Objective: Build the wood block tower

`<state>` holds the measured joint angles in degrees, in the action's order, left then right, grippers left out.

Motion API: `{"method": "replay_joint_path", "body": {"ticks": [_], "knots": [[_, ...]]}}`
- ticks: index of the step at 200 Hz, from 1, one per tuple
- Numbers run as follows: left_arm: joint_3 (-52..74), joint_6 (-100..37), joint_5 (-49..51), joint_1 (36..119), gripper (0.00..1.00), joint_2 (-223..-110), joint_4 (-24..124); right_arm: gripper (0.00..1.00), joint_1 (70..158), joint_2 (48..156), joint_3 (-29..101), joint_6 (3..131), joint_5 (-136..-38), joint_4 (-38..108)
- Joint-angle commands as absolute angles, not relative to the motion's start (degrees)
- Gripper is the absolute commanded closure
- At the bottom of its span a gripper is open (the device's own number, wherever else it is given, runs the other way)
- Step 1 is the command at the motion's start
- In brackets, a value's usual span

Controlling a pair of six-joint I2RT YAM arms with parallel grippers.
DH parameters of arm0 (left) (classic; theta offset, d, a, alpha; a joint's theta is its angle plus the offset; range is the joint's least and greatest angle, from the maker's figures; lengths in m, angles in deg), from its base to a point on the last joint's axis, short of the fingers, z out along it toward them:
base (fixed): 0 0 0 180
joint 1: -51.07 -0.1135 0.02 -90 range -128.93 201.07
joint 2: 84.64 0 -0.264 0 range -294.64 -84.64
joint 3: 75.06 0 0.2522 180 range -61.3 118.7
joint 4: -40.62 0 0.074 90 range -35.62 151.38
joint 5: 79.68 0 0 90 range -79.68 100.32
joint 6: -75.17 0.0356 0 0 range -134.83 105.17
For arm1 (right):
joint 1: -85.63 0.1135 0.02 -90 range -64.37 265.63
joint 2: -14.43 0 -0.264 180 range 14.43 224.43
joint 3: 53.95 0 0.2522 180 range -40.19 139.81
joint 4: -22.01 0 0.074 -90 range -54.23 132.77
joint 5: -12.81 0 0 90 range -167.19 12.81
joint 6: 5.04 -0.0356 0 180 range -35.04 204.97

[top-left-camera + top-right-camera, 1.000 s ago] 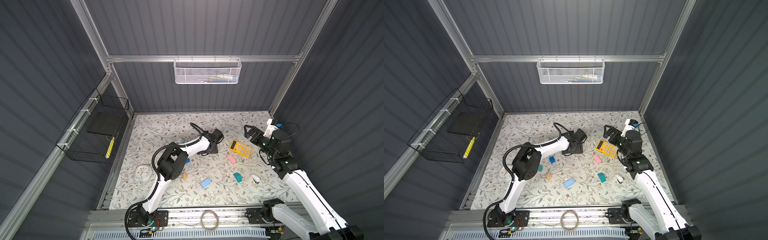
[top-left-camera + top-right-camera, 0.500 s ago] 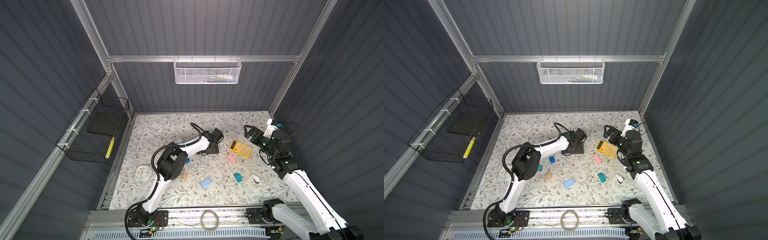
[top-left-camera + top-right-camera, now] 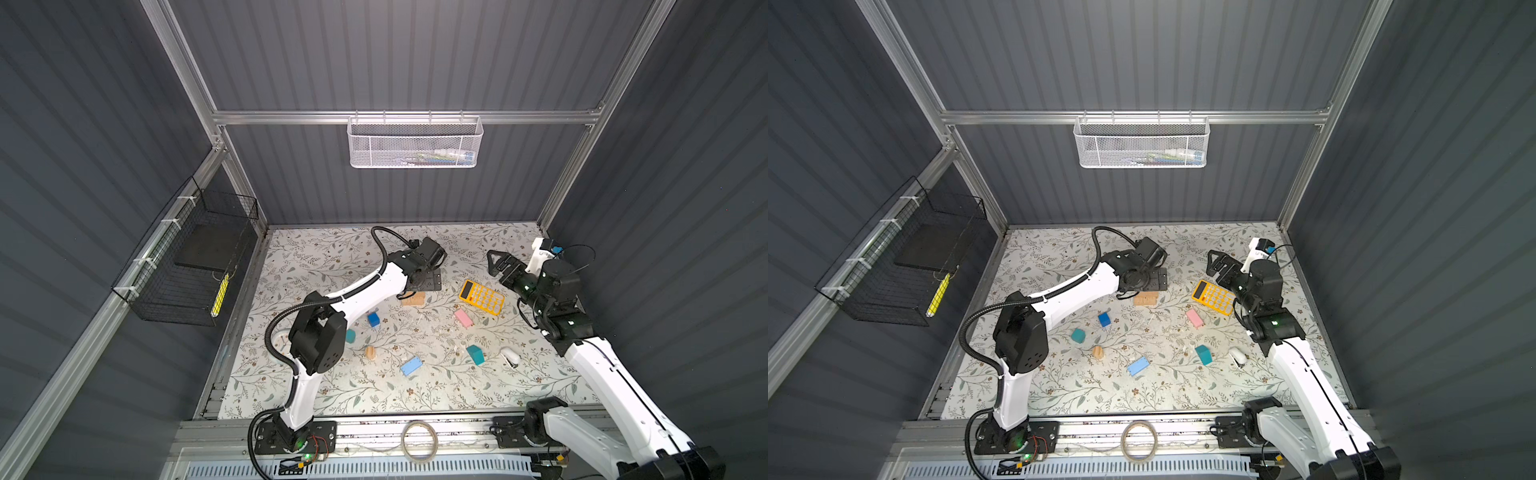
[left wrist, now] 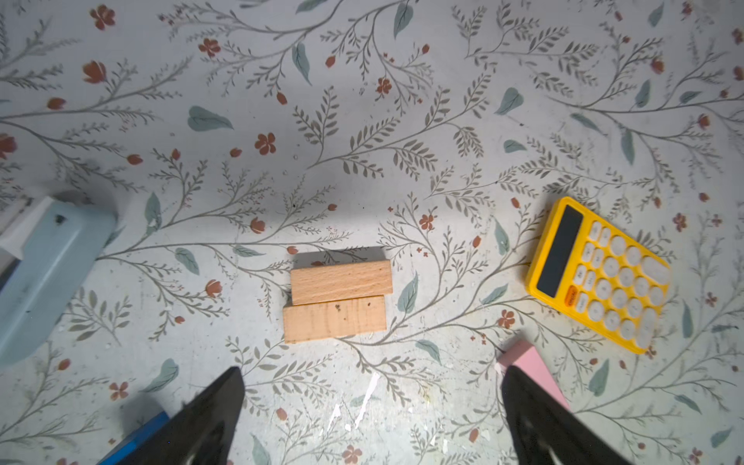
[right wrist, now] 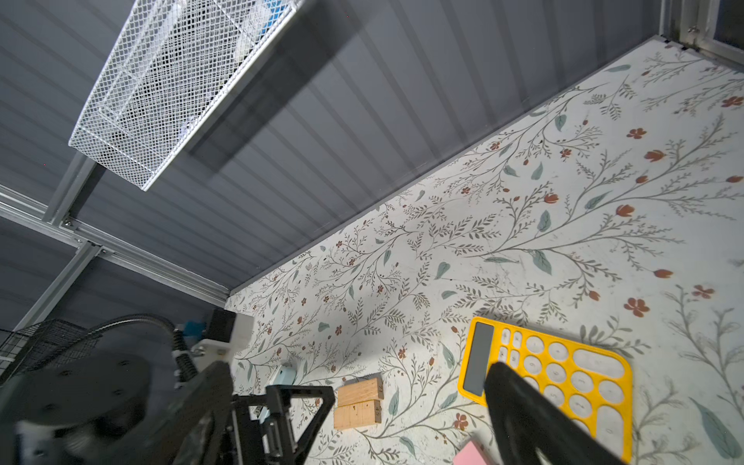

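Two plain tan bars (image 4: 338,302) lie flat side by side on the floral table, also seen in both top views (image 3: 413,298) (image 3: 1146,298). My left gripper (image 4: 372,386) hovers just beside them, open and empty. The other blocks lie scattered: dark blue (image 3: 373,319), teal roof piece (image 3: 1078,335), small tan (image 3: 370,352), light blue (image 3: 411,367), teal (image 3: 475,354) and pink (image 3: 463,318). My right gripper (image 3: 496,264) hangs open and empty above the table behind the calculator; its wrist view looks across the table toward the back wall.
A yellow calculator (image 3: 482,296) lies right of the bars, under the right gripper. A small white stapler (image 3: 510,357) sits at front right. A pale blue object (image 4: 44,273) lies close beside the left gripper. A white mesh basket (image 3: 414,141) hangs on the back wall.
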<state>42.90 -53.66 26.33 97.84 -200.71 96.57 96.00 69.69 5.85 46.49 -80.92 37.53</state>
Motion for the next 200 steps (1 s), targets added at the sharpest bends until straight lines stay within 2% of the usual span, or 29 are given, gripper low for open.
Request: {"method": "replay_joint_path", "body": {"ticks": [1, 30, 73, 106, 142, 200], "knots": [[42.46, -50.41, 30.42, 97.47, 0.00, -195.19, 96.60, 0.01, 95.66, 72.31, 5.78, 47.00, -83.31, 35.01], [35.68, -48.91, 34.39, 97.31, 0.00, -186.22, 89.82, 0.01, 95.73, 78.07, 7.38, 45.52, -88.79, 32.77], [20.27, -48.05, 39.14, 96.51, 0.00, -171.55, 79.62, 0.01, 96.58, 93.71, 14.43, 44.58, -101.27, 34.77], [9.54, -47.76, 41.35, 94.96, 0.00, -163.61, 75.72, 0.01, 98.94, 100.90, 17.43, 44.63, -102.67, 35.67], [4.55, -47.38, 41.29, 92.63, 0.00, -160.24, 73.89, 0.01, 101.55, 106.96, 20.17, 45.05, -103.30, 37.71], [3.83, -47.18, 38.41, 89.84, 0.00, -160.23, 74.59, 0.01, 105.26, 116.44, 25.00, 45.15, -104.50, 38.93]]}}
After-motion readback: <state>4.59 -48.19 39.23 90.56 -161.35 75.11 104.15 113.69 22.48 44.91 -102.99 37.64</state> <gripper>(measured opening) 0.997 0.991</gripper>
